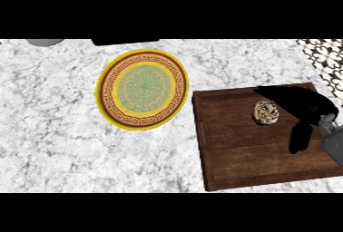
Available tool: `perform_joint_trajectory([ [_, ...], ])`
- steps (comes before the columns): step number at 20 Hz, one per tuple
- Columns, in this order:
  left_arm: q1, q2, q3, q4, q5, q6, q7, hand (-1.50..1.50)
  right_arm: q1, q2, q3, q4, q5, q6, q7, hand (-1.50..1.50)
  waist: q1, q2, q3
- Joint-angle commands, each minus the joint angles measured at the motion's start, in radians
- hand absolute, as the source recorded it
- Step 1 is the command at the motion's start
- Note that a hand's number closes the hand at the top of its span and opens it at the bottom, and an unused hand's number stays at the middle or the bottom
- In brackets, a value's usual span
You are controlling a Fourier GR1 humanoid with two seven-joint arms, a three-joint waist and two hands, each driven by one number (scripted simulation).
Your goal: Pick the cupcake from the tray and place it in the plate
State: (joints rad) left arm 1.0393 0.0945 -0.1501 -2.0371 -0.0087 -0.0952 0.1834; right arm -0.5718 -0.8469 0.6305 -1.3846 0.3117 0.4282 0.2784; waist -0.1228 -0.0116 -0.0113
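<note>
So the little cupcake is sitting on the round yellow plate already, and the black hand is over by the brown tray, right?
Not quite. The head view shows the small brown-and-cream cupcake still sitting on the dark brown wooden tray, not on the round yellow patterned plate, which has nothing on it. The black right hand is indeed over by the tray, beside the cupcake.
</note>
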Motion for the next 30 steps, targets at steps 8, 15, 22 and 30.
perform_joint_trajectory([
  [8, -0.271, -0.008, 0.026, -0.198, -0.031, 0.015, -0.125, 0.0, 0.008, 0.037, 0.04, 0.048, 0.022, 0.025, 0.035, -1.5, -0.012, -0.006, 0.013],
  [15, -0.236, 0.015, 0.034, -0.206, -0.037, -0.005, -0.137, 0.0, -0.006, 0.084, 0.031, 0.06, 0.033, -0.026, 0.015, 1.5, -0.008, -0.011, 0.017],
  [22, -0.214, 0.01, 0.058, -0.201, -0.037, 0.004, -0.125, 0.0, -0.011, 0.081, -0.019, 0.078, 0.089, -0.142, 0.102, 1.5, -0.067, -0.037, 0.014],
  [30, -0.076, 0.003, 0.102, -0.192, -0.024, 0.018, -0.118, 0.0, 0.093, 0.069, -0.101, 0.139, 0.124, -0.295, 0.385, 1.5, -0.202, -0.096, 0.008],
])
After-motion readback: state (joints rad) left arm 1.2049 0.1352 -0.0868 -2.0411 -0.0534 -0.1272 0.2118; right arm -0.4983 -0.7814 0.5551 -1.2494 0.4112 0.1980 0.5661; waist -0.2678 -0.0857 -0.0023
